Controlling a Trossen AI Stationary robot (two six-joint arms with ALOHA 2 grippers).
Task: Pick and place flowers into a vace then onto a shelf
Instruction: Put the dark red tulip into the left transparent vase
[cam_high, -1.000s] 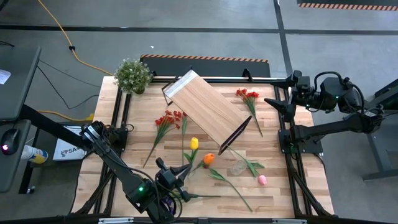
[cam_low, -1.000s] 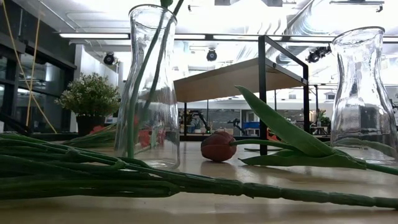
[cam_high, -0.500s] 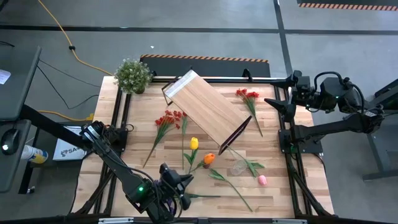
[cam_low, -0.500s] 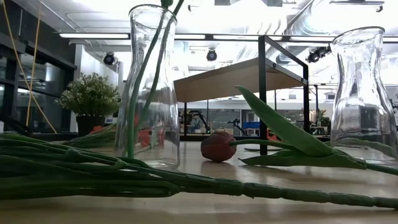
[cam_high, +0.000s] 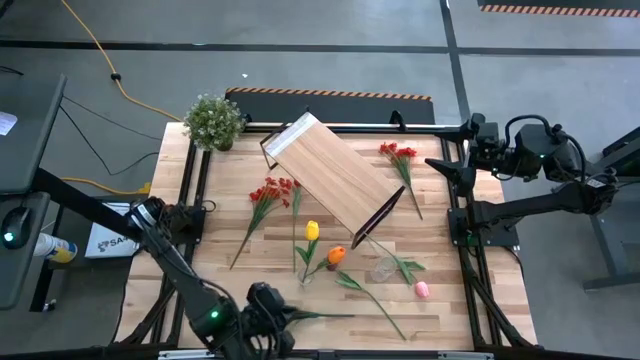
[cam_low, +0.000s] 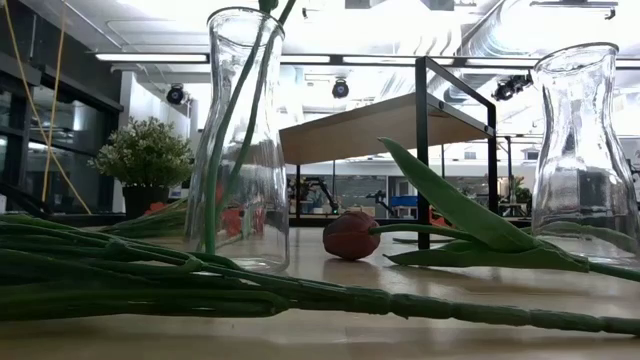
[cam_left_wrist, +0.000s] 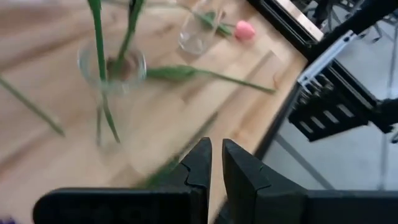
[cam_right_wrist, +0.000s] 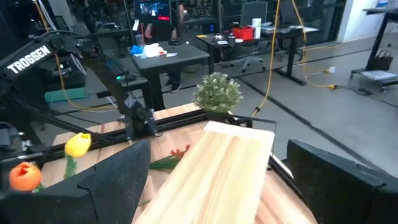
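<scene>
Desk (cam_high: 215, 225): butcher-block top, dark frame rails along both side edges. Open wood remains along the left edge and at the near left corner; the middle and right half are crowded.

Shelf (cam_high: 333, 178): light-wood board on a thin black frame, lying diagonally across the desk's centre, from near the far edge toward the right side.

Flowers, all with long green stems:
- red spray (cam_high: 270, 191) lying flat just left of the shelf
- second red spray (cam_high: 398, 152) lying near the far right corner
- yellow tulip (cam_high: 312, 230) and orange tulip (cam_high: 336, 255) standing in a clear glass vase (cam_low: 238, 140) toward the near edge, centre
- pink tulip (cam_high: 421, 289) lying near the near right corner
- maroon tulip (cam_low: 351, 235) lying on the wood between the two vases in the low view

Second vase (cam_low: 586, 150), clear glass, upright, right of the first. Potted plant (cam_high: 213, 120) at the far left corner.

Left jaws (cam_left_wrist: 214, 163): at the near edge, left of centre, nearly pressed together with a narrow slit between the fingers. Nothing is visibly pinched; a green stem lies on the wood just beyond the tips.

Right jaws (cam_right_wrist: 211, 180): over the right edge near the far corner, spread wide, empty, facing the shelf.
</scene>
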